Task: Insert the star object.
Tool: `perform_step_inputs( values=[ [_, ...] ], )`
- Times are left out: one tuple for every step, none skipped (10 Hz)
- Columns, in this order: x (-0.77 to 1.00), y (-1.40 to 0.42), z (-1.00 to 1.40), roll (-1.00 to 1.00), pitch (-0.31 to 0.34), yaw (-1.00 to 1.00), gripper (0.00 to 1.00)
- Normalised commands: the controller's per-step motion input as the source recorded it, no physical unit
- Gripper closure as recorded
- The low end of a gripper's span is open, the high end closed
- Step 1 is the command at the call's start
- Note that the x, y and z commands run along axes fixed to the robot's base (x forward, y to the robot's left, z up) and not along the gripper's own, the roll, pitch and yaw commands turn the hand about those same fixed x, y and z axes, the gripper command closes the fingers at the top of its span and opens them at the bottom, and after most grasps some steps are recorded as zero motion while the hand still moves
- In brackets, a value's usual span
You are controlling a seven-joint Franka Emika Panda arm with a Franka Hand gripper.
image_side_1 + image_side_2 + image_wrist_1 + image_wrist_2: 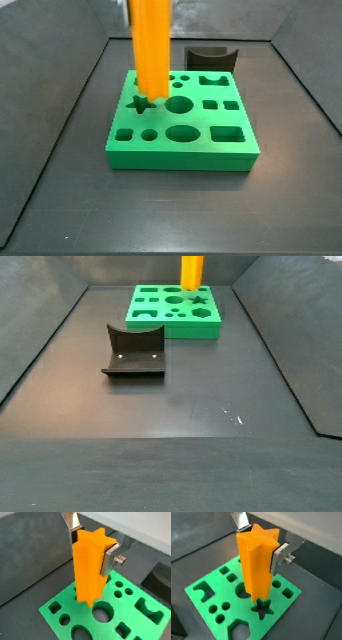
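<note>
Right up close in both wrist views, you are seeing the gripper (259, 538) pinching the top of the star object (256, 564) between its silver fingers (281, 553). You are holding the orange piece upright over the green block (288, 607), its low end right by the star-shaped hole (262, 607). The dark grey piece (134, 352) is sitting well apart on the floor.
</note>
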Motion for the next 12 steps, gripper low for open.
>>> perform_step_inputs(
  values=[
    [-0.18,0.00,-0.39,0.04,-0.026,0.00,1.00],
    [-0.19,0.00,-0.34,0.10,0.000,0.00,1.00],
    [-0.16,0.00,-0.31,0.09,0.000,0.00,1.00],
    [-0.11,0.00,-0.25,0.07,0.000,0.00,1.00],
    [-0.22,0.00,-0.24,0.08,-0.016,0.00,1.00],
    [-0.30,0.00,-0.25,0.15,-0.071,0.21,1.00],
    [-0.23,0.08,-0.33,0.20,-0.081,0.41,1.00],
    [-0.31,0.07,-0.35,0.20,-0.130,0.46,1.00],
    [-0.27,0.04,-0.35,0.17,-0.140,0.45,1.00],
    [0.00,0.05,-0.39,0.15,-0.091,0.49,1.00],
    [0.10,0.00,-0.45,0.17,-0.040,0.49,1.00],
    [0.28,0.00,-0.51,0.15,-0.014,0.49,1.00]
  ],
)
